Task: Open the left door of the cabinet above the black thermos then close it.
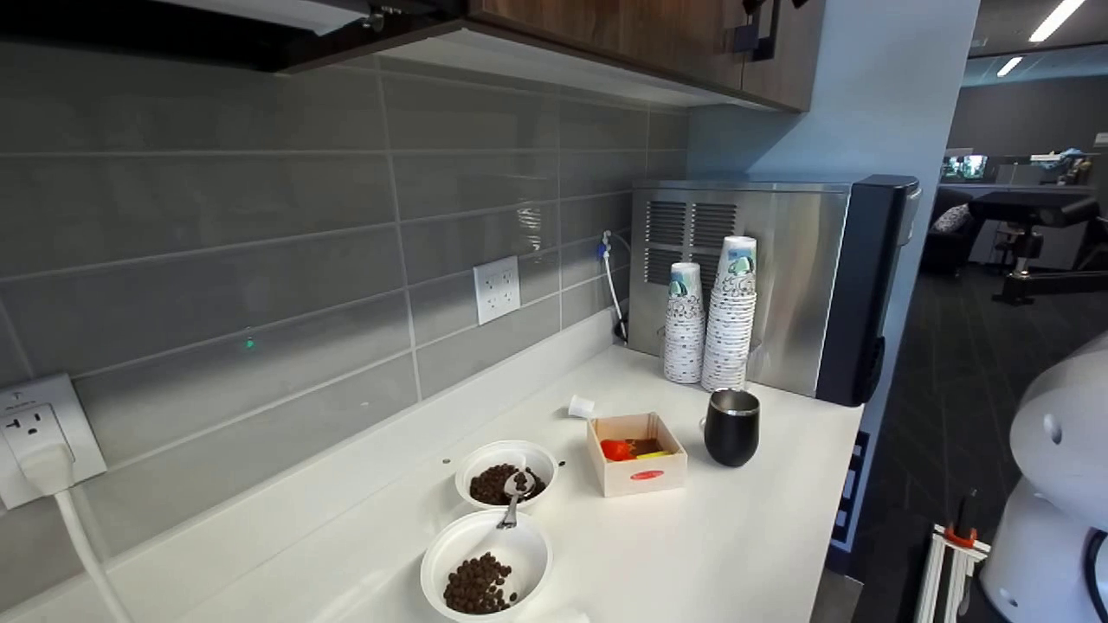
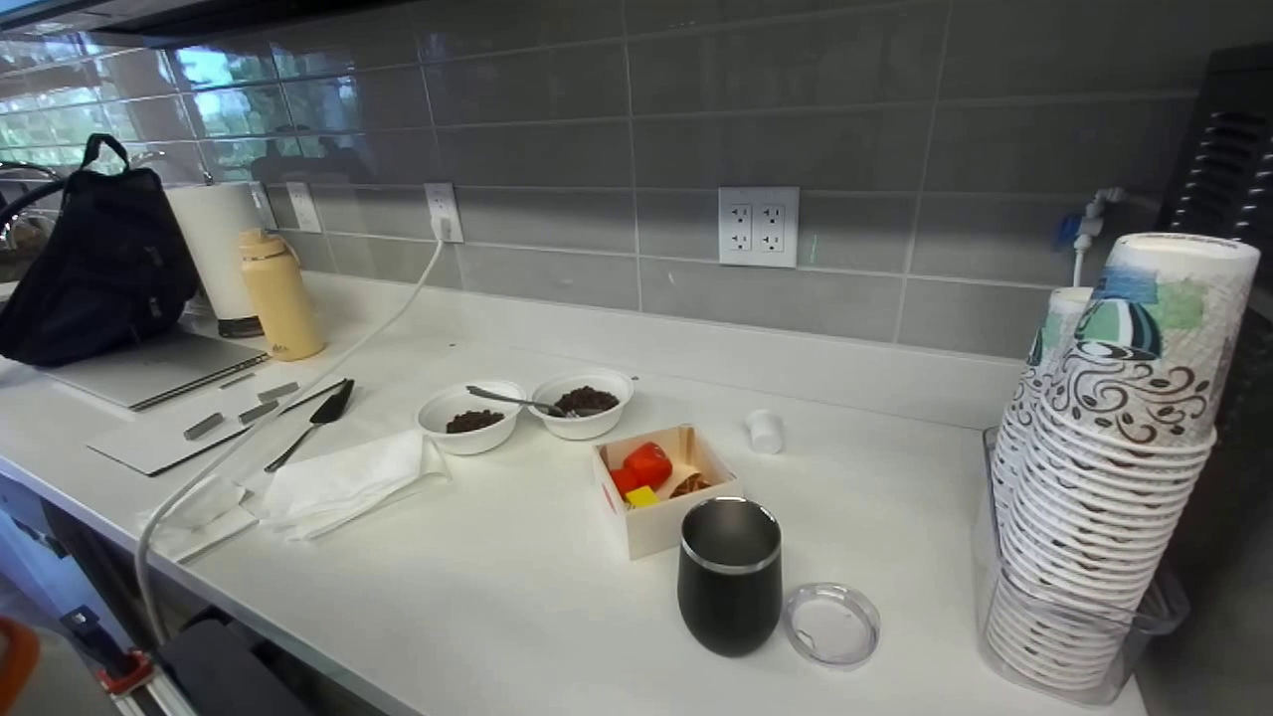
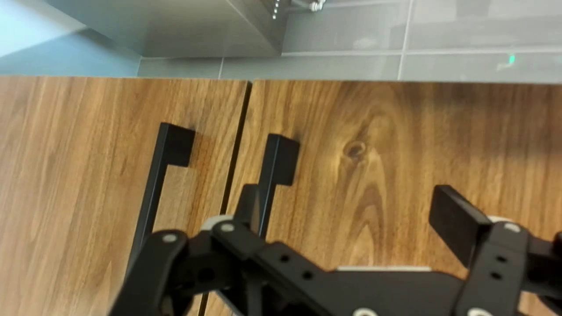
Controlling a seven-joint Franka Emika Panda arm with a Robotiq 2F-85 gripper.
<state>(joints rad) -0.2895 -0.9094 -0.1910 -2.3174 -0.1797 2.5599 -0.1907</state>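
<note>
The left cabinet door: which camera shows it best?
The wrist view: the left door spans much of the picture, its black handle plain, though the fingers cover part. An exterior view shows only its lower strip at the top edge; elsewhere, none.

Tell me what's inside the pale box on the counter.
In an exterior view, the pale box holds red pieces, a yellow piece and a brown waffle-like piece. Anything lying beneath them is covered and cannot be seen.
</note>
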